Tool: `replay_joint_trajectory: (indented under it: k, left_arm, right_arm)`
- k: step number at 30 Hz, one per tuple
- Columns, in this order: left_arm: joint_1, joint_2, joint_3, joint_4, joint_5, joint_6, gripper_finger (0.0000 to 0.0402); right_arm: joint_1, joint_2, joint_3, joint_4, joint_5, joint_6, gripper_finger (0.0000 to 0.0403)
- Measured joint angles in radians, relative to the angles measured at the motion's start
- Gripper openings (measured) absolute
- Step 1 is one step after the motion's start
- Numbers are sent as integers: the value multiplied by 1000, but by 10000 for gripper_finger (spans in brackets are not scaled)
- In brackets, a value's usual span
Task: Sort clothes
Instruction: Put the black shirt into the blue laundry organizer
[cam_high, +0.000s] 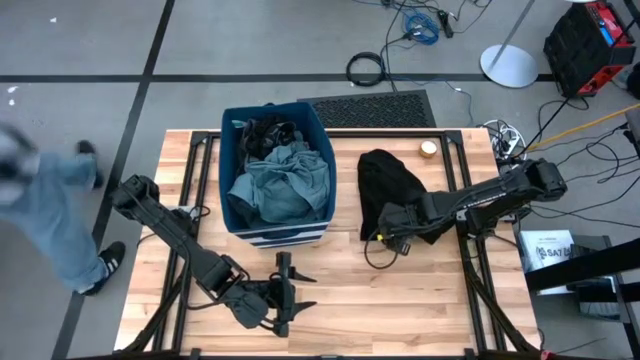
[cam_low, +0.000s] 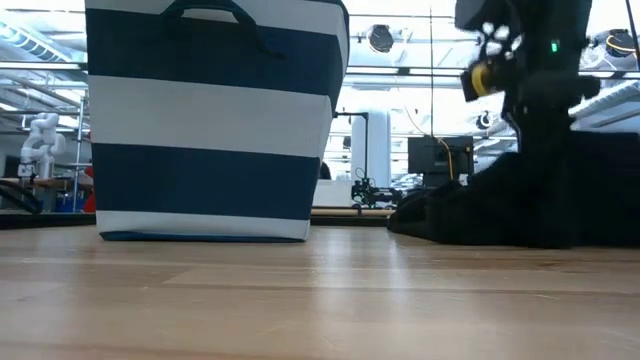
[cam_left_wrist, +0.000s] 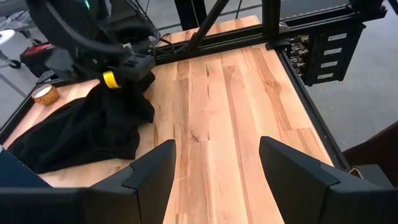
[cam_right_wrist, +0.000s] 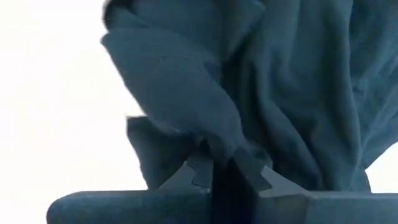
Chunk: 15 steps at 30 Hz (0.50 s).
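High view: the black garment (cam_high: 388, 190) lies heaped on the wooden table (cam_high: 400, 310) toward its right half, just beside the right wall of the navy-and-white striped bin (cam_high: 227, 170), which stands at the middle of the far edge and holds a grey-green garment (cam_high: 283, 185) with darker pieces (cam_high: 268, 132) behind it. The heap's long axis runs from the far edge toward the near edge. The right gripper (cam_high: 385, 232) sits at the heap's near end, reaching in from the table's right edge; in the right wrist view its fingers (cam_right_wrist: 200, 174) are pressed together with a fold of the dark cloth (cam_right_wrist: 249, 93) pinched between them. The left gripper (cam_high: 290, 290) is held well above the table near the near edge, its fingers (cam_left_wrist: 152, 171) spread and empty, well apart from the heap. Judged from this layout, the right arm is the nearer one, and the bin lies directly leftward across the table from its grip. A small roll of tape (cam_high: 429, 148) lies near the far edge.
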Motion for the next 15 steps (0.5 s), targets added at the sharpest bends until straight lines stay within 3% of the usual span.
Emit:
replay_joint_trajectory:
  k: [8,15]
  left_arm:
    - [-4,0,0,14,-1,1,242]
    - [-5,0,0,16,-2,8,242]
  right_arm:
    - [125,0,290,-104,5,13,5]
    - [281,0,578,-121,87,1,2]
